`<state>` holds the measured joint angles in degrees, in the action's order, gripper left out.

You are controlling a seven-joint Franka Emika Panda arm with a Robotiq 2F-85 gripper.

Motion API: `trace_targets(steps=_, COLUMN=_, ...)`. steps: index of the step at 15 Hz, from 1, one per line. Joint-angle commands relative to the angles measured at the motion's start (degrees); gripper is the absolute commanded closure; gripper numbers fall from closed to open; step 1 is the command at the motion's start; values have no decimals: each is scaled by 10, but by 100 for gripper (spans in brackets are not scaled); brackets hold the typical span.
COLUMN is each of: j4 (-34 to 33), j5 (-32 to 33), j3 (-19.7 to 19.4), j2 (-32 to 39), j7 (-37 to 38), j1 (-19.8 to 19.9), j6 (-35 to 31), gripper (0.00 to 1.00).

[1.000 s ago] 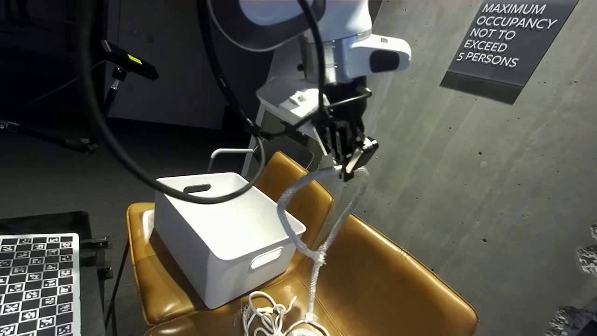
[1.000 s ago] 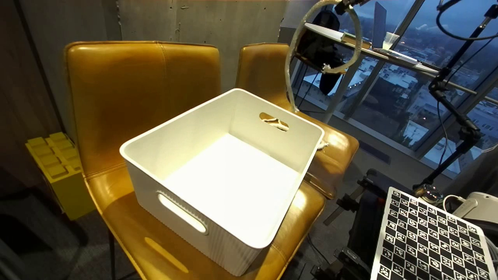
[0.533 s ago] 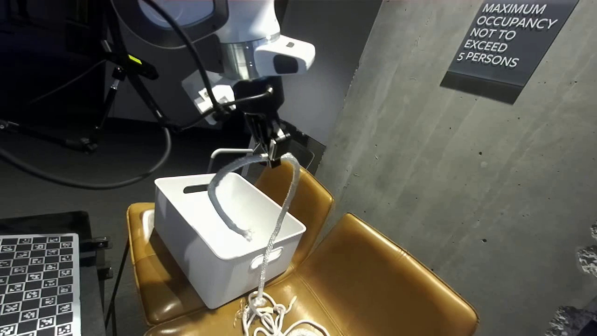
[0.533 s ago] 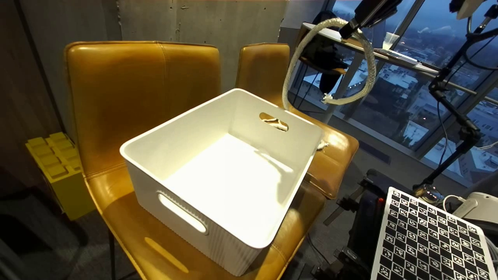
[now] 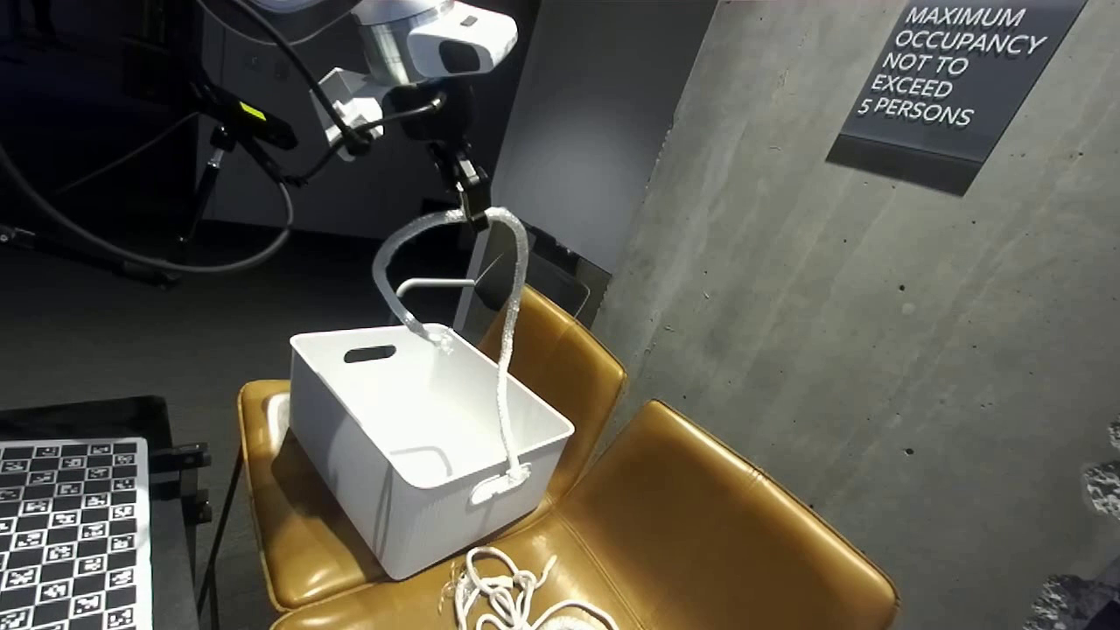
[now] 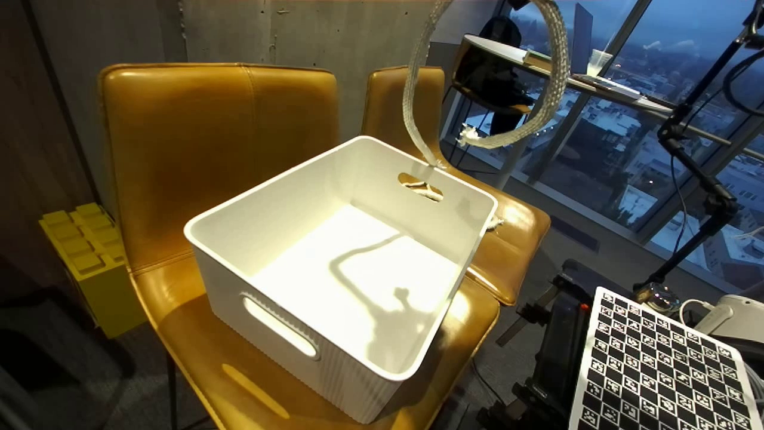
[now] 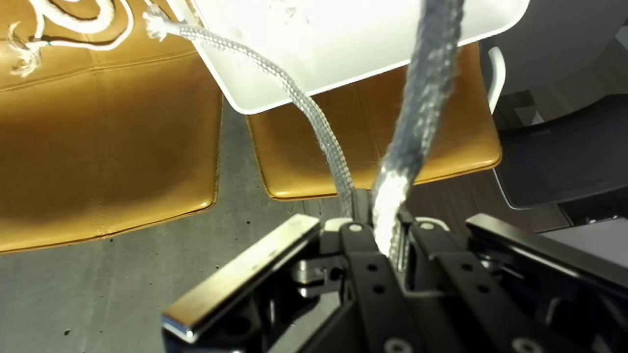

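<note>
Grey concrete forms the backdrop as a robot gripper, its jaws clamped on a braided rope, suspends the pale line above a white bin. Pinched partway along, the rope bows out to both sides of the grip and droops in two strands, each finishing in a frayed tip. One tip dangles clear of the rim; the other hangs at the end wall with its handle slot, where contact cannot be made out. The bin sits on the seat of a tan leather chair, visible in both exterior views. On the seat of a neighboring chair, just beside the bin, lies a tangle of white cord with a frayed end. Farther out, a studded yellow block stands beside the first chair, while a checkered board lies to the opposite side, near a jointed black stand. Up on the concrete, a dark sign reads "Maximum occupancy not to exceed 5 persons." Beyond a high table bearing a clear cup, snow-covered roofs show through a tall window.
</note>
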<state>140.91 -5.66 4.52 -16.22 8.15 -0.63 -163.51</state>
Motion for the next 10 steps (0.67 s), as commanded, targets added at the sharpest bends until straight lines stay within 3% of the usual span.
trace_targets(steps=1, j4=39, j5=13, j3=15, j2=-4, j7=43, j1=11, j6=-48, gripper=97)
trace_targets(steps=5, j4=104, j5=29, j3=33, j2=16, j7=71, j1=41, j6=-114, gripper=97)
trace_targets(steps=10, j4=150, j5=79, j3=87, j2=52, j7=126, j1=114, j6=-171, gripper=97)
